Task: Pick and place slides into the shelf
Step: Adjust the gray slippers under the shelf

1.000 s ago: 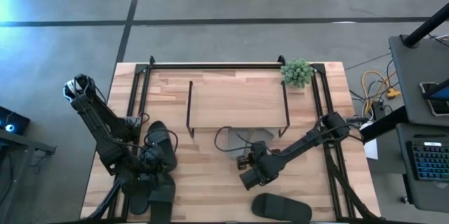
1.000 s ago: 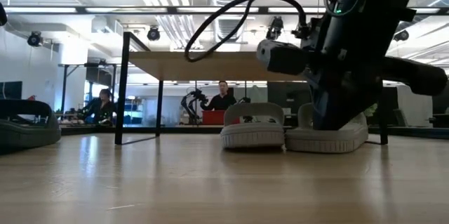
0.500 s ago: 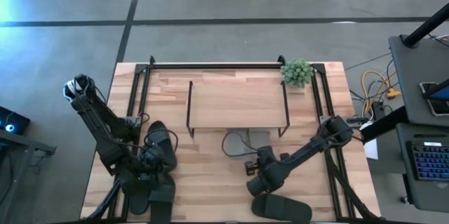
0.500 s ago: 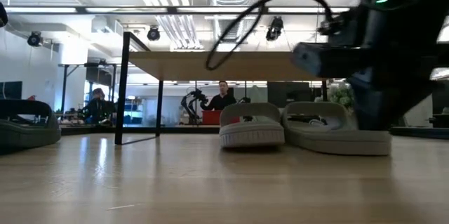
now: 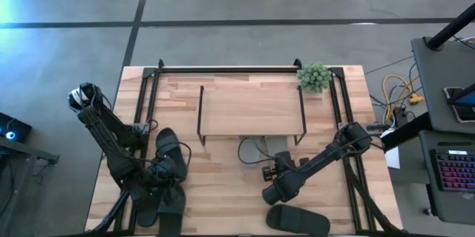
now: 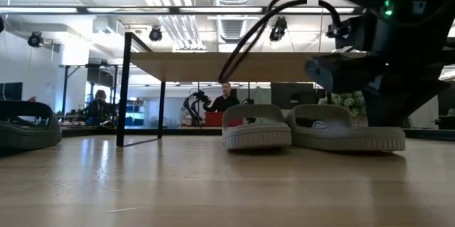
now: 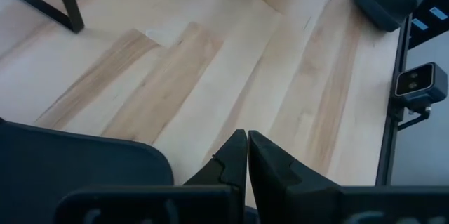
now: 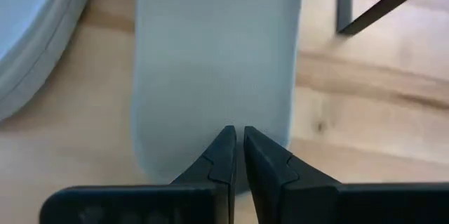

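Note:
The shelf (image 5: pixel 252 109) stands at the table's middle. Two light grey slides lie side by side on the table at the shelf's near edge, the left slide (image 6: pixel 256 133) and the right slide (image 6: pixel 347 136). My right gripper (image 8: pixel 238 134) is shut, with its tips over the right slide's heel; it shows in the high view as my right gripper (image 5: pixel 273 167). A black slide (image 5: pixel 297 219) lies near the front edge. More black slides (image 5: pixel 168 155) lie at the left. Beside them my left gripper (image 7: pixel 247 137) is shut over bare table. My right gripper has its shut fingertips (image 8: pixel 226 147) on the footbed of the right grey slide near its heel end (image 8: pixel 189 155). It comes from above, slanting toward the shelf and in line with the slide's length. The slide lies flat on the table. Whether the tips press, I cannot tell.
A small green plant (image 5: pixel 315 76) stands at the shelf's far right corner. Black frame rails (image 5: pixel 223 68) run along the table's far, left and right sides. A shelf leg (image 8: pixel 382 3) stands close beyond the grey slide. Bare wood lies between the two arms.
My right gripper has gone toward the table's right edge and tipped, staying shut. The right grey slide's heel end has swung with it, and the low view now shows more of the slide's length. Its toe end stays beside the other grey slide.

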